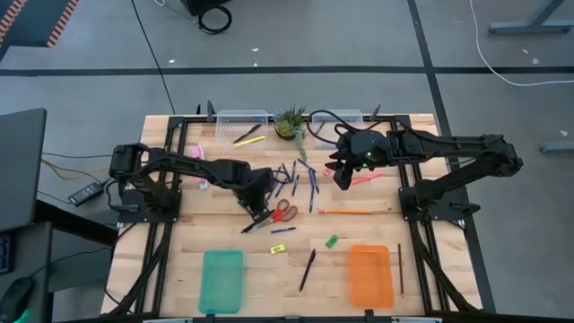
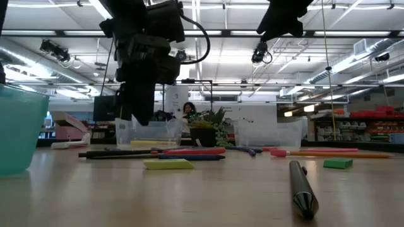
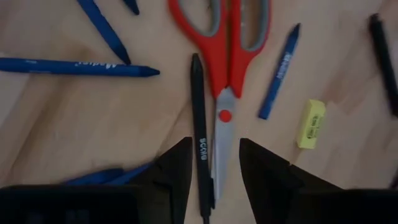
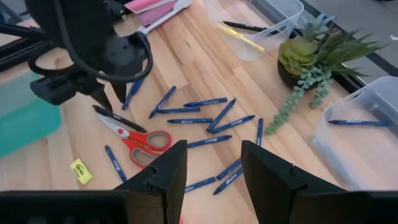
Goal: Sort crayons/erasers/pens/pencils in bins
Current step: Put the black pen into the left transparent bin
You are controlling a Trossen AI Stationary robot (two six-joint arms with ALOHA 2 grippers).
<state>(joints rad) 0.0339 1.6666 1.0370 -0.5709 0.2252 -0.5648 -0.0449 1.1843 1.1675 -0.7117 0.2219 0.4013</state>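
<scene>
Two arms are over the table. Left gripper (image 1: pixel 257 215) is low over the middle of the table, beside the red-handled scissors (image 1: pixel 285 212). Its fingers stand parted, one on each side of a black pen (image 3: pixel 199 134) that lies on the wood along the scissor blade; no contact with the pen can be made out. A yellow eraser (image 3: pixel 311 123) lies near the scissor blades on the far side from the pen, with a blue crayon (image 3: pixel 279 70) between eraser and scissors.

Right gripper (image 1: pixel 342 176) hangs above the table near the potted plant (image 1: pixel 290 122), fingers spread, holding nothing. Below it a scatter of blue crayons (image 4: pixel 205 102) lies on the wood.

One clear tub (image 1: pixel 242 127) at the far edge holds a yellow pencil and a dark pen; the other clear tub (image 4: pixel 364 127), on the plant's other side, holds one blue crayon. Teal tray (image 1: pixel 221 280) and orange tray (image 1: pixel 370 275) sit at the near edge. A green eraser (image 1: pixel 332 240) and another black pen (image 1: pixel 308 269) lie between the trays and the scissors.
</scene>
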